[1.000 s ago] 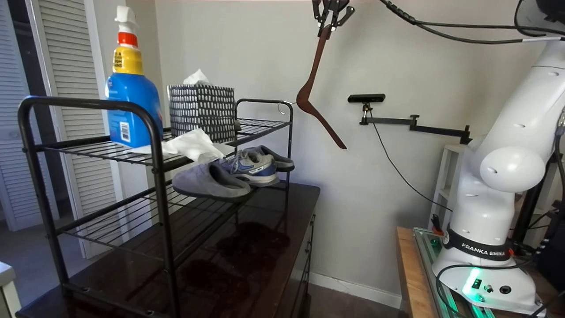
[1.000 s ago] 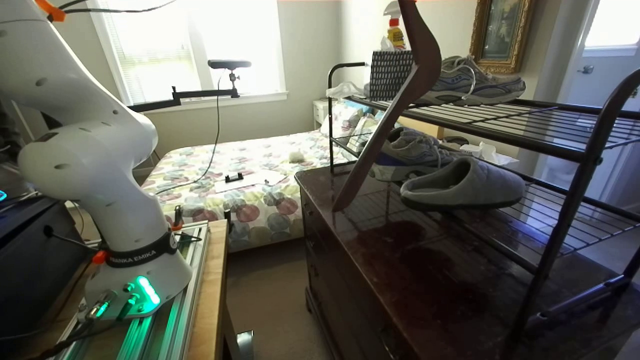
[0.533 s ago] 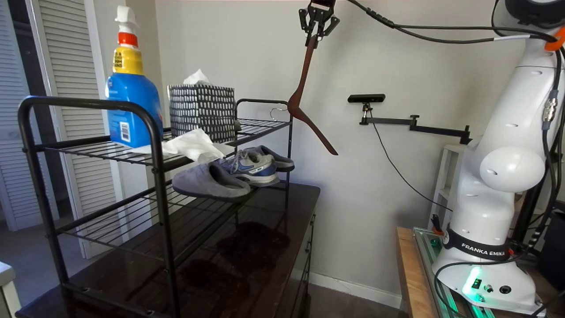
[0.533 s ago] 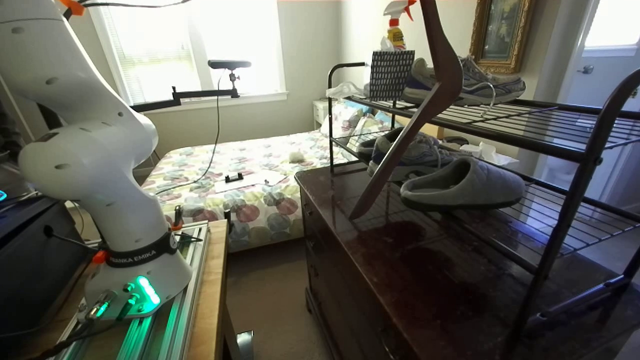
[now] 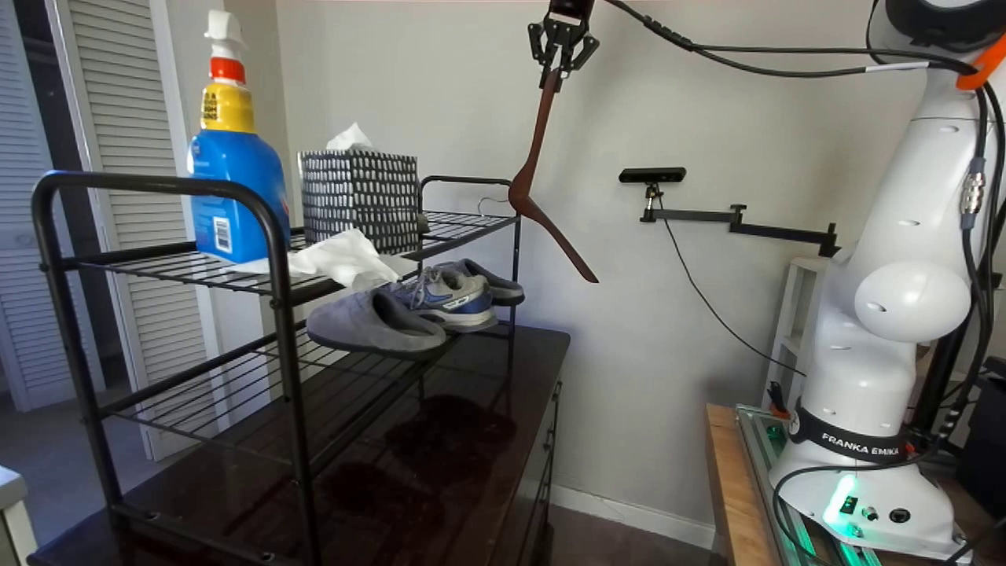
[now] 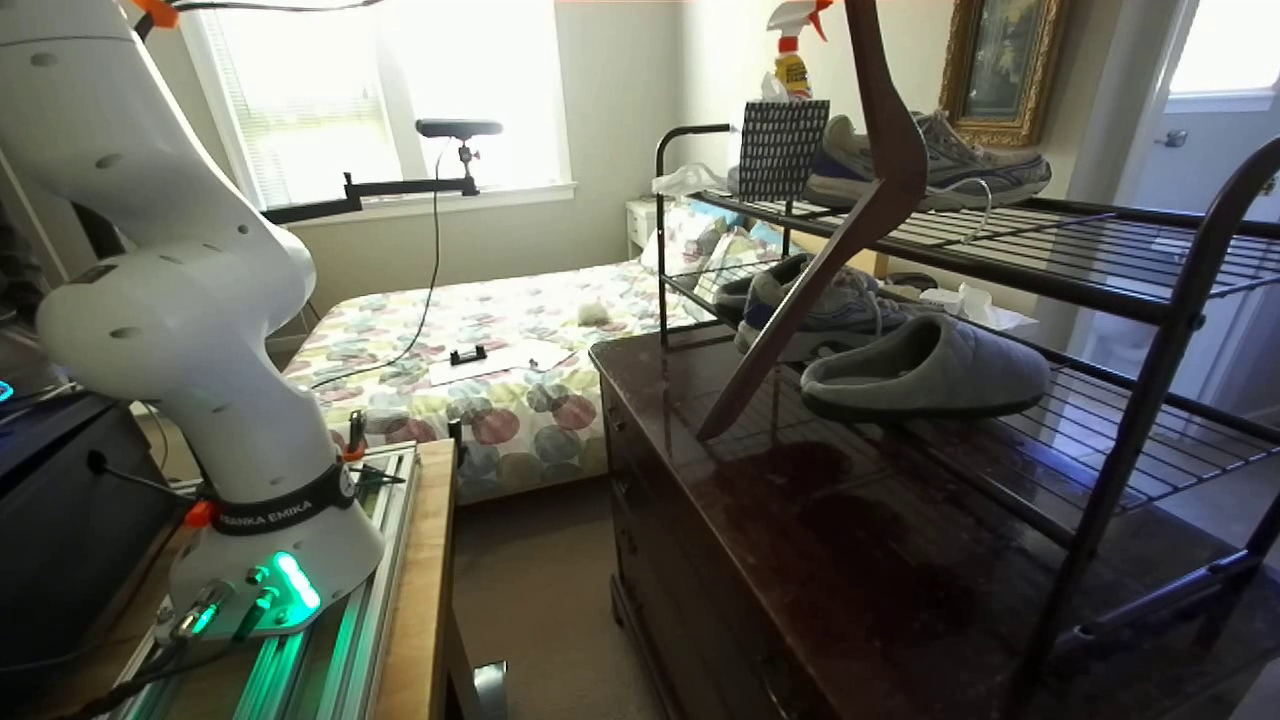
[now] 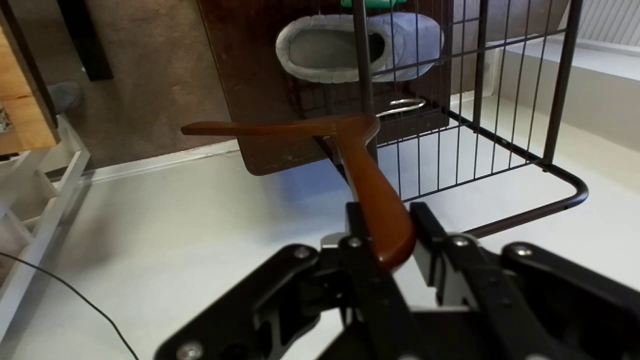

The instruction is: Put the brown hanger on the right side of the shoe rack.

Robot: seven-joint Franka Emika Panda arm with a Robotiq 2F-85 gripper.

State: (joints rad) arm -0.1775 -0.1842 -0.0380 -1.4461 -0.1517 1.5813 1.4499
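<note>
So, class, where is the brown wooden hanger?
In an exterior view, the brown wooden hanger hangs from the gripper, right of the tissue box, near the shoe rack's far rail.

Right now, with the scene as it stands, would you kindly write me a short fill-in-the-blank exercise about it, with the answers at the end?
1. The brown hanger is held at one end by the robot's ____.
2. The spray bottle standing on the shoe rack has a ____ body.
3. From the top of the patterned box pokes a white ____.
4. The light on the robot's base glows ____.

Missing words: gripper; blue; tissue; green.
</note>
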